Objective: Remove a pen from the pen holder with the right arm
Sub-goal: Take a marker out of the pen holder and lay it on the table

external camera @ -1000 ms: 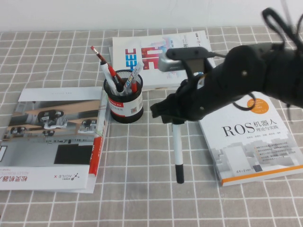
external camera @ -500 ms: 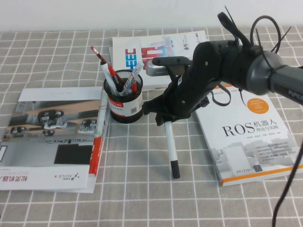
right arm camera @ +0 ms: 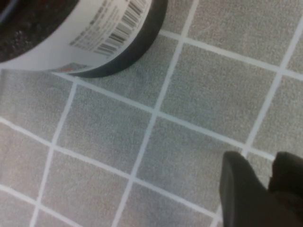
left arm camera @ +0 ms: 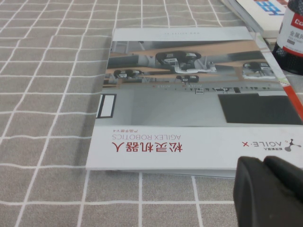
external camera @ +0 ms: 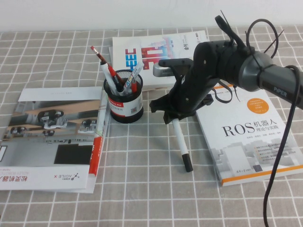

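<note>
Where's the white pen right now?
In the high view, the white pen hangs from the right gripper, right of the pen holder and left of the ROS book; the left gripper hovers by the AgileX brochure.

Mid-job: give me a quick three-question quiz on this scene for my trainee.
1. True or false: the right gripper is shut on a white pen that is already out of the holder.
2. The pen's black end points: A) straight up, B) down toward the cloth, C) into the holder.
3. Where is the left gripper?

Key:
1. True.
2. B.
3. By the edge of the booklet, out of the high view.
</note>
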Available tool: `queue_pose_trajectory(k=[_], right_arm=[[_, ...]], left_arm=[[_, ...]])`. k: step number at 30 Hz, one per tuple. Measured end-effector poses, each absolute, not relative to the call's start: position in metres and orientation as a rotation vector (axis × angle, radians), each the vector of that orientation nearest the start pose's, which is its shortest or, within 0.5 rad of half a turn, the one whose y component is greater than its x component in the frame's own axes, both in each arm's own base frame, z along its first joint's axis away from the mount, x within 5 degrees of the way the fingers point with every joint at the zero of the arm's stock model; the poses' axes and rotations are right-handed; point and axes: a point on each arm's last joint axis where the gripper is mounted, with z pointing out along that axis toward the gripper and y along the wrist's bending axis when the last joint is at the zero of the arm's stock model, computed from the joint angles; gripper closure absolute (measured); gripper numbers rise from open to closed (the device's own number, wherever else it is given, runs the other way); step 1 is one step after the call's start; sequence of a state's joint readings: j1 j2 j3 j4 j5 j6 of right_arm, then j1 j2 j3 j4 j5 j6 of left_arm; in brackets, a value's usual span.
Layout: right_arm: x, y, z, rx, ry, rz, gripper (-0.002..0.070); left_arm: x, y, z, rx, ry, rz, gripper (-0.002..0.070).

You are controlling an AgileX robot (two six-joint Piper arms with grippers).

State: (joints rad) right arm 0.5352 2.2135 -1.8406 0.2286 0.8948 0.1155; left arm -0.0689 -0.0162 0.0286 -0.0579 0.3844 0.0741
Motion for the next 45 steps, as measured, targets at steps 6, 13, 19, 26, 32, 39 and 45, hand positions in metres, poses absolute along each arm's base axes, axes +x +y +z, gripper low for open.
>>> queue_pose_trajectory(k=[6,13,19,26,32,39,45], right_arm=[[0.408,0.260,0.193,-0.435,2.763,0.448,0.0565],[0.409,0.260,0.191,-0.435,2.760,0.446,0.0388],[0.408,0.259,0.197,-0.441,2.746,0.439,0.0362],[0.385,0.251,0.263,-0.533,2.651,0.368,0.0459],[0.333,0.245,0.302,-0.610,2.562,0.375,0.0652],[0.266,0.211,0.311,-0.630,2.484,0.407,0.0685],[0.210,0.169,0.324,-0.626,2.435,0.427,0.0688]], left_arm=[[0.052,-0.006,0.170,0.099,1.877,-0.054,0.0678],[0.052,-0.006,0.170,0.099,1.877,-0.054,0.0678],[0.052,-0.006,0.170,0.099,1.877,-0.054,0.0678],[0.052,-0.006,0.170,0.099,1.877,-0.054,0.0678],[0.052,-0.006,0.170,0.099,1.877,-0.054,0.0678],[0.052,-0.006,0.170,0.099,1.877,-0.054,0.0678],[0.052,-0.006,0.170,0.099,1.877,-0.054,0.0678]])
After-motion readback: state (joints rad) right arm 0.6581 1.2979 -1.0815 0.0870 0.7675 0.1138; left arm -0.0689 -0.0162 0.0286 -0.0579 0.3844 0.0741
